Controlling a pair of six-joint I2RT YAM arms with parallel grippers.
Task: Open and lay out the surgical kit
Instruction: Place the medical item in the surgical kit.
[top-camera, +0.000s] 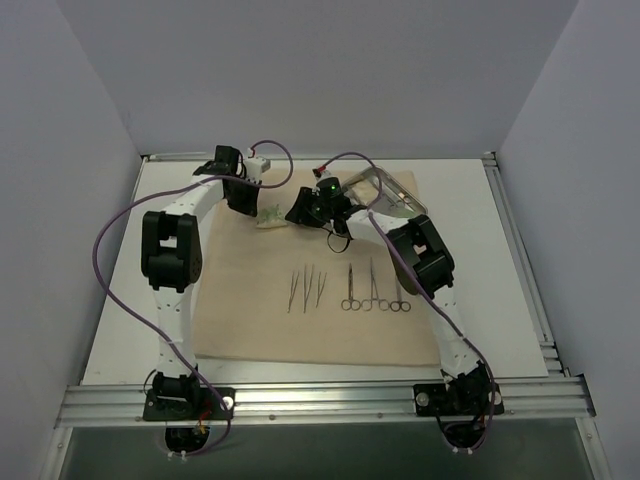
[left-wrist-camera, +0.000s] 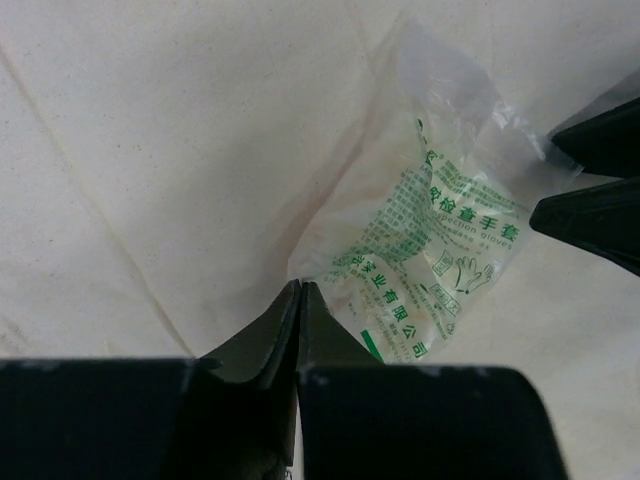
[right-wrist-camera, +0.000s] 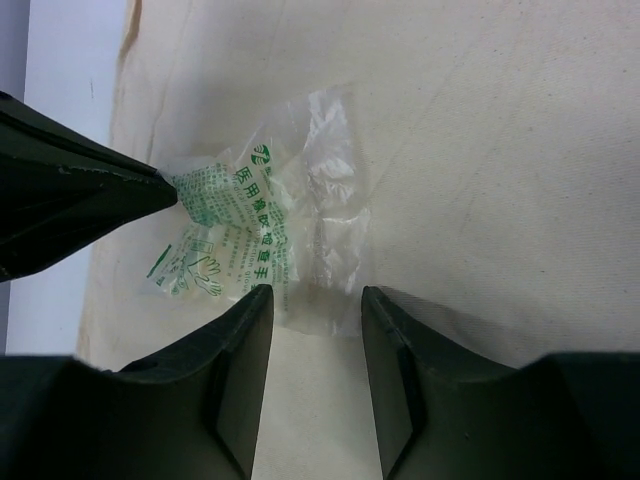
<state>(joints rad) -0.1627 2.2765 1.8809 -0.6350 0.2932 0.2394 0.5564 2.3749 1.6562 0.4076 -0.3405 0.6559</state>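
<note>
Packet (left-wrist-camera: 440, 250) looks light, limp and slippery; take it at a corner. One corner is pinched in left claw (left-wrist-camera: 300, 300); right claw (right-wrist-camera: 315, 300) stands apart over the opposite edge.

Three tweezers (top-camera: 308, 288), three forceps (top-camera: 371, 290), one packet (left-wrist-camera: 440, 270), one tray (top-camera: 400, 190)

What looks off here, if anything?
Only the glove packet: crumpled and askew on the far part of the cloth. The left gripper pinches one corner, jaws shut; the right gripper straddles its clear end, jaws open. Tweezers and forceps lie in tidy rows.
</note>
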